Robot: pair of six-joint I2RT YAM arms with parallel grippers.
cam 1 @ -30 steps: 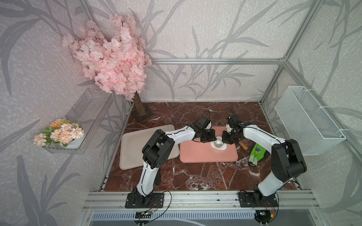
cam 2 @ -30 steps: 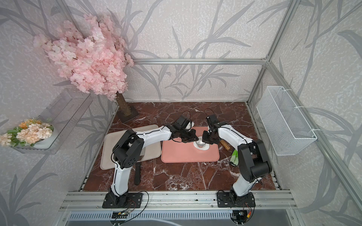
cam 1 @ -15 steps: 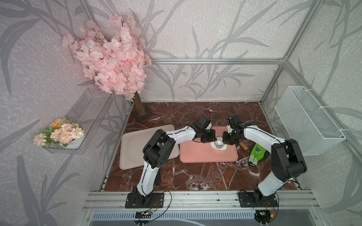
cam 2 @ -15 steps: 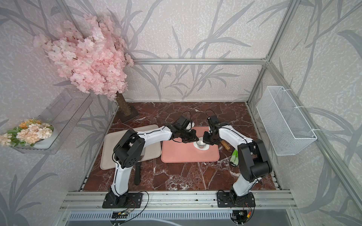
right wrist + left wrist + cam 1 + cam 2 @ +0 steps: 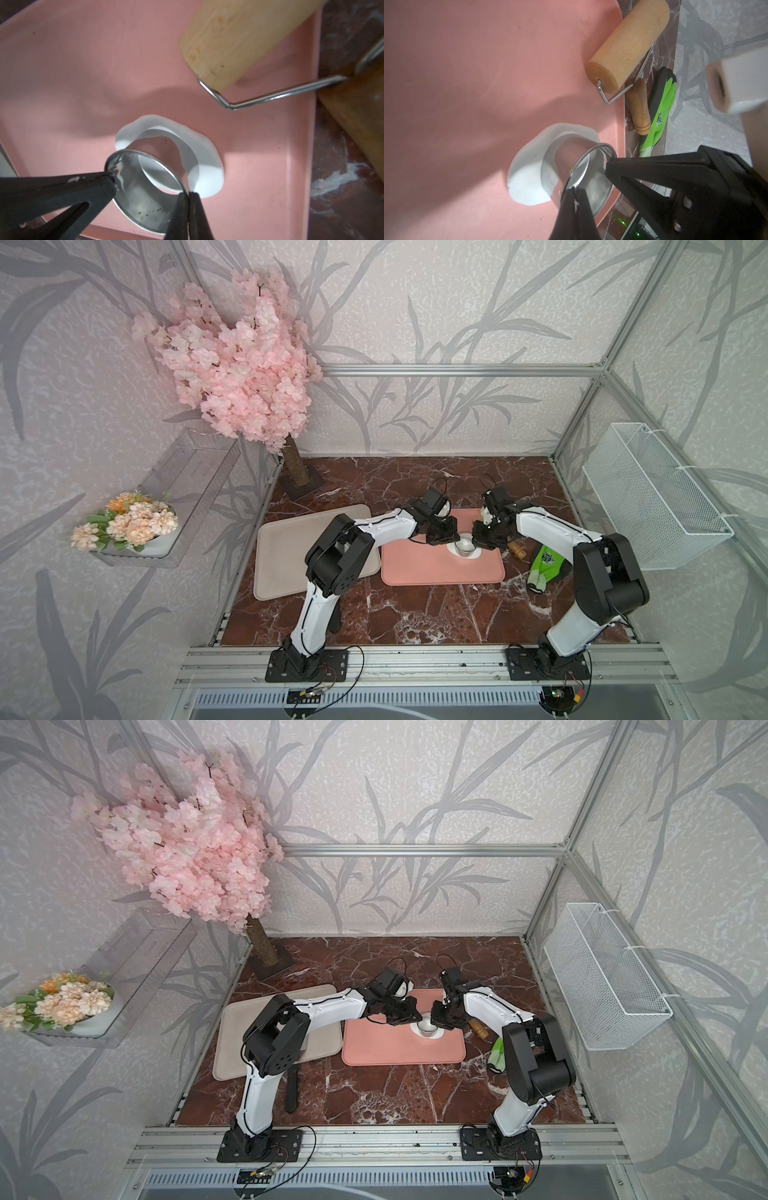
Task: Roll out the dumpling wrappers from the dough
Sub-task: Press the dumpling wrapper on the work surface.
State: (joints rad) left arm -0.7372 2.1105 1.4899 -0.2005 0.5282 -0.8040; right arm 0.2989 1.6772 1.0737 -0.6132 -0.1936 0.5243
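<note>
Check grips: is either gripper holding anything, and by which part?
Both hold the metal ring cutter by its top rim: left gripper and right gripper pinch opposite sides. It stands on the flattened dough.

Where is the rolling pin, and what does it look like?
Start at the pink rectangular mat on the red marble table. Across the mat edge by the green glove lies the tan wooden roller: a pale cylinder on a wire frame, unlike the shiny metal ring.
</note>
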